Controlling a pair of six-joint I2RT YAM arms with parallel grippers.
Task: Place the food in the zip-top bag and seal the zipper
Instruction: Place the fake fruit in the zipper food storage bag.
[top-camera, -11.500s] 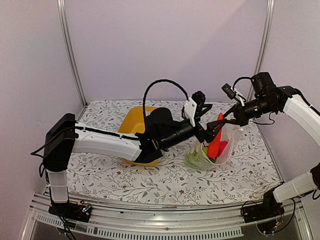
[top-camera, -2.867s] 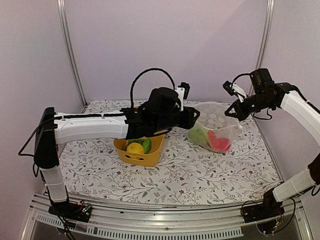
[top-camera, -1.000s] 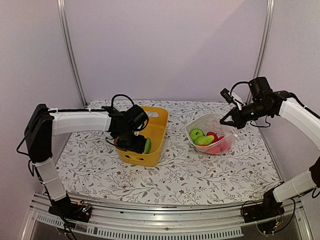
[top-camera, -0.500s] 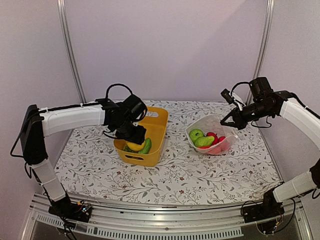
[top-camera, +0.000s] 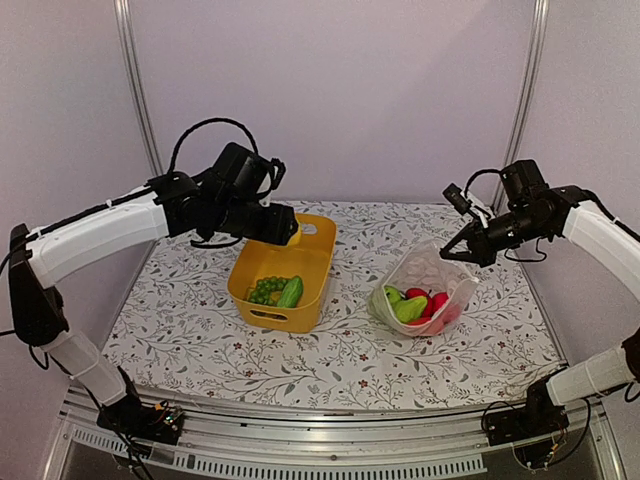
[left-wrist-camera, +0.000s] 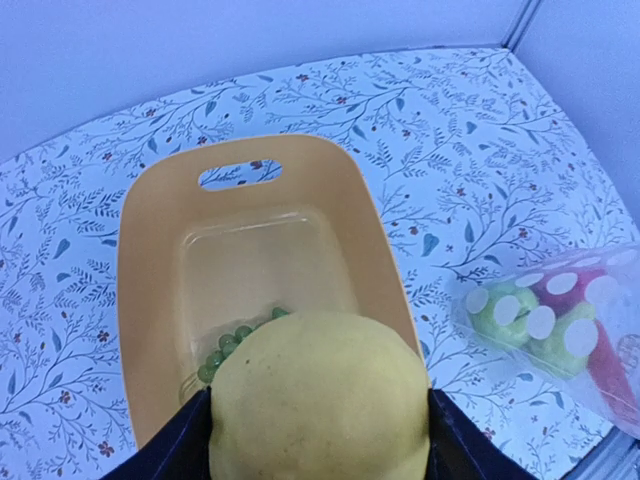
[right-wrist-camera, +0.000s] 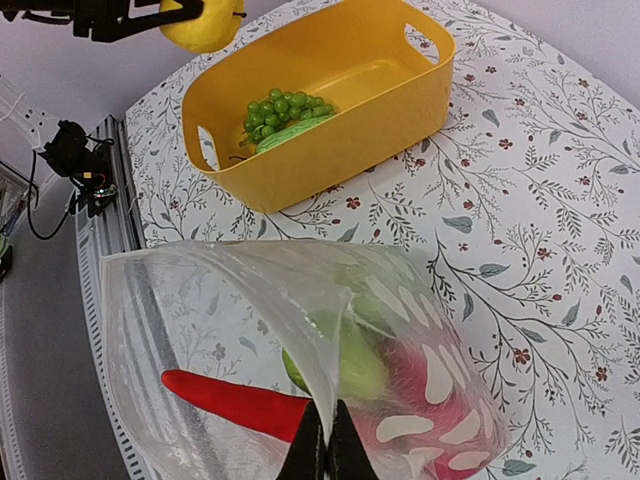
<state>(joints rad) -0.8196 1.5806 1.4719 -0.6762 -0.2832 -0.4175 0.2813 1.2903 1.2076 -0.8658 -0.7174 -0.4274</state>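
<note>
My left hand (top-camera: 283, 228) hangs in the air at centre left of the overhead view, above the far rim of the yellow plastic basket (top-camera: 312, 226). Its two dark fingers (left-wrist-camera: 165, 455) are clamped on a round yellow plastic toy fruit (left-wrist-camera: 320, 390), one finger on each side. In my left wrist view the fruit fills the lower middle of the frame, with the basket under and beyond it.

The basket stands on the floral-patterned worktop (top-camera: 350, 370), left of centre. A bunch of small green toy grapes (top-camera: 264, 290) lies at its near end, and a smooth green toy vegetable (top-camera: 291, 292) rests just beside them.

My right hand (top-camera: 462, 254) is at the right of the overhead view, its fingers pressed together on the upper edge of the clear crinkly plastic zip-top bag (top-camera: 428, 283). The bag hangs from that pinch and its lower part rests on the worktop, right of centre and well apart from the basket. Through the plastic I see green toy fruits (top-camera: 408, 308) and red toy pieces (top-camera: 433, 300). In my right wrist view a long red toy pepper (right-wrist-camera: 235, 400) lies low in the bag, at the lower left of the frame. I cannot make out the zipper strip along the bag's edge.
</note>
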